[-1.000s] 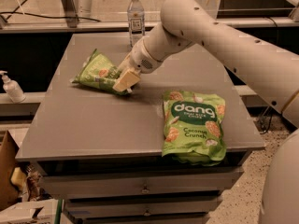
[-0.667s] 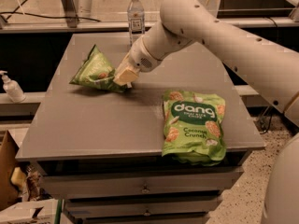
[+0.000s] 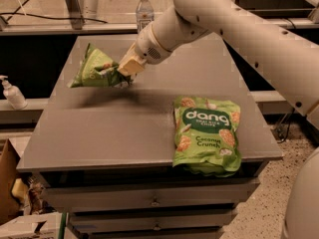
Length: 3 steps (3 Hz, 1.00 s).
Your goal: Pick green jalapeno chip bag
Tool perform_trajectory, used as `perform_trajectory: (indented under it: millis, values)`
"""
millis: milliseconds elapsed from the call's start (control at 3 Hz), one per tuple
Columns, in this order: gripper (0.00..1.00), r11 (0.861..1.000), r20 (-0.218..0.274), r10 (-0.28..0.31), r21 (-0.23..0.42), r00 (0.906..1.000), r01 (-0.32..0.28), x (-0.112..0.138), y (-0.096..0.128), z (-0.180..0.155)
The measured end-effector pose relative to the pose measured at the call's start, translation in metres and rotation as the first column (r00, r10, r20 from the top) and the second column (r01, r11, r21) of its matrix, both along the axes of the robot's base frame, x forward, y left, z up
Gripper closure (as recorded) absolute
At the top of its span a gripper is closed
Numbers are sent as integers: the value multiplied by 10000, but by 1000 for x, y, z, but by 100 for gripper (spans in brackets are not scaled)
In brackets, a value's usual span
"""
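The green jalapeno chip bag (image 3: 94,68), small and crinkled with pale print, hangs tilted above the left part of the grey table (image 3: 99,133), clear of its surface. My gripper (image 3: 124,71) is shut on the bag's right end and holds it up. The white arm reaches in from the upper right.
A larger bright-green "dang Coconut Crunch" pouch (image 3: 206,133) lies flat at the table's front right, overhanging the edge a little. A clear water bottle (image 3: 144,10) stands at the back edge. A soap dispenser (image 3: 13,93) stands on a shelf to the left. Drawers sit below the tabletop.
The gripper has lifted the chip bag off the table; the bag lay on the surface a second ago and now hangs in the air, slightly higher and tilted.
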State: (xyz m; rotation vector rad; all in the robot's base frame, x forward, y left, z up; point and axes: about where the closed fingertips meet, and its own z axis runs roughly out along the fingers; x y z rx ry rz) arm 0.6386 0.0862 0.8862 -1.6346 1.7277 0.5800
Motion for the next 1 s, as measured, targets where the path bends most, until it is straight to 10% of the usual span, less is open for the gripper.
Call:
perform_trajectory:
  millis: [1000]
  values:
    - [100,9805,-62,-251,1948,9997,258,13,1,79]
